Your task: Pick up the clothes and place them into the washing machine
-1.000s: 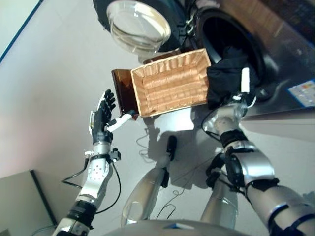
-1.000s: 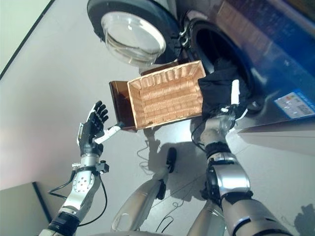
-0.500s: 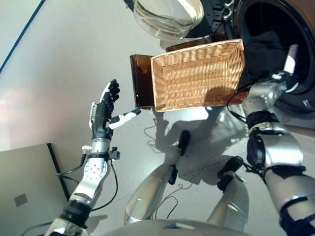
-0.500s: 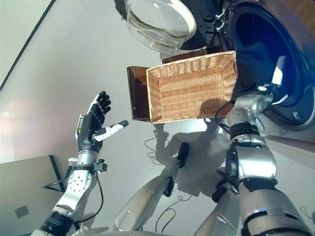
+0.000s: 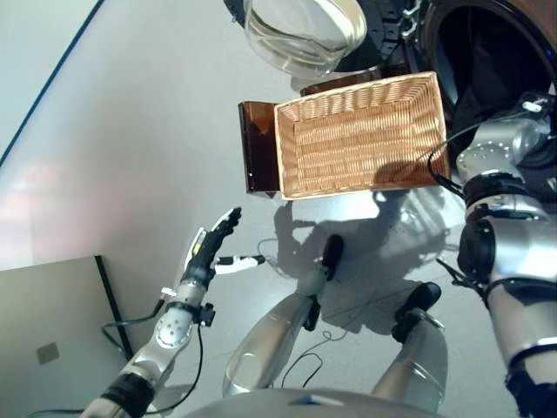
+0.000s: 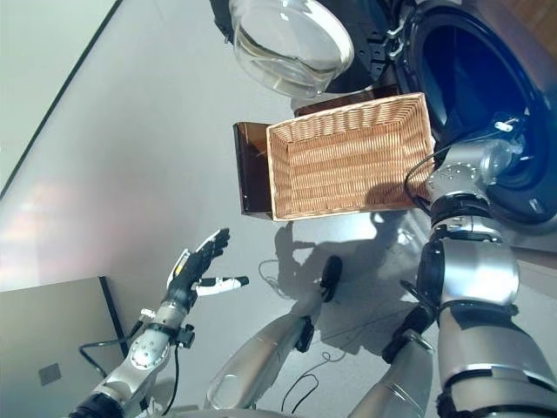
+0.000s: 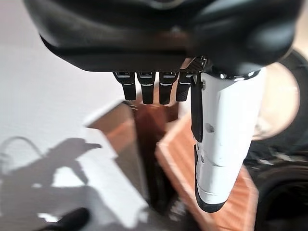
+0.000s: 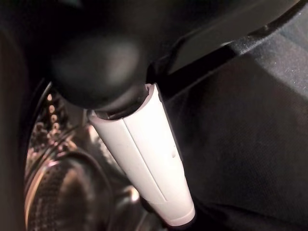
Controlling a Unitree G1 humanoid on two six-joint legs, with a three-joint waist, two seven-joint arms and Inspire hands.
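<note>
The dark garment (image 8: 250,125) lies inside the washing machine drum (image 6: 487,78), against my right hand (image 8: 144,163), whose white-covered thumb rests along the cloth. In the eye views my right arm reaches through the drum's opening and the hand itself is hidden inside. The wicker basket (image 5: 357,135) stands empty in front of the machine. My left hand (image 5: 213,248) hangs open over the floor, well short of the basket, holding nothing.
The machine's round glass door (image 5: 300,30) stands swung open behind the basket. A brown stand (image 5: 257,157) sits against the basket's left side. A grey panel (image 5: 43,348) lies at the lower left.
The camera has shifted. My right hand has gone from the drum's rim deeper inside with the dark garment. My left hand has dropped lower, further from the basket.
</note>
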